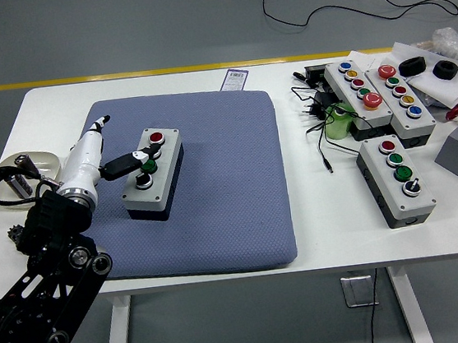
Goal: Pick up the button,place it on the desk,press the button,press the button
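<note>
Left robot hand [99,157], one finger extended, presses the boxy button box [153,174] on quilted mat [218,222].

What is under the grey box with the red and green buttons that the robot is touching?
The button box sits on a blue-grey mat, which lies on the white table. The table under the mat is hidden.

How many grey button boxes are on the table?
4. One lies on the blue mat under the left hand: button box. Three lie at the right: long box, second box, nearer box.
</note>
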Available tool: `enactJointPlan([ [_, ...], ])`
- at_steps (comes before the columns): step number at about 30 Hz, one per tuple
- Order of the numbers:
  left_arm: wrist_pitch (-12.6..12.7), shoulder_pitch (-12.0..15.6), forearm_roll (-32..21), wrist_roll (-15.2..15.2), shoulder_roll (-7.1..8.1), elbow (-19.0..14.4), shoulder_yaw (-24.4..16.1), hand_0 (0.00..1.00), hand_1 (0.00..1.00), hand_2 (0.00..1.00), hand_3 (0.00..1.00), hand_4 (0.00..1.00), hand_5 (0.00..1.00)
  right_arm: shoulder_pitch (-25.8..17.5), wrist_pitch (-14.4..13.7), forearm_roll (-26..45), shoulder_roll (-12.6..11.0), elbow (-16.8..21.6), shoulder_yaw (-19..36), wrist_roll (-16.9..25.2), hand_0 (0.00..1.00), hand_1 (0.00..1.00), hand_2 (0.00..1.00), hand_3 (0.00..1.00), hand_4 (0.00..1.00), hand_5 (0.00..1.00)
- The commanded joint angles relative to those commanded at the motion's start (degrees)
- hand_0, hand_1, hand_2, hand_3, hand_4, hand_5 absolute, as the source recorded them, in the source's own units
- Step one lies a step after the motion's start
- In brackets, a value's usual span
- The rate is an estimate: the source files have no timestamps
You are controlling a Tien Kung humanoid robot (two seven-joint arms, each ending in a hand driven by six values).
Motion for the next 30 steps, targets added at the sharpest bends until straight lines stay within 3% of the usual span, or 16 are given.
enactJointPlan([
  [4,-0.5,-0.1,7.0,0.0,-0.72,0.8,0.9,0.998,0.998,0.998,0.998,0.998,0.557,0.1,0.0,0.0,-0.1,0.0,-0.1,0.1,0.659,0.665,0.685,0.587,0.423,0.265],
  [17,-3.9,-1.8,7.0,0.0,-2.98,4.0,3.5,0.998,0.998,0.998,0.998,0.998,0.595,0.3,0.1,-0.1,-0.2,0.0,0.0,0.2,0.659,0.665,0.685,0.588,0.423,0.265],
  [23,-1.8,-2.2,7.0,0.0,-4.56,6.4,4.4,0.998,0.998,0.998,0.998,0.998,0.617,0.4,0.1,-0.3,-0.3,0.0,0.0,0.2,0.659,0.665,0.685,0.587,0.423,0.265],
  [30,-2.4,-3.0,7.0,0.0,-4.56,9.1,6.0,0.962,0.998,0.998,0.998,0.998,0.624,0.4,0.2,-1.1,-0.3,0.0,0.7,0.2,0.658,0.664,0.683,0.587,0.423,0.265],
])
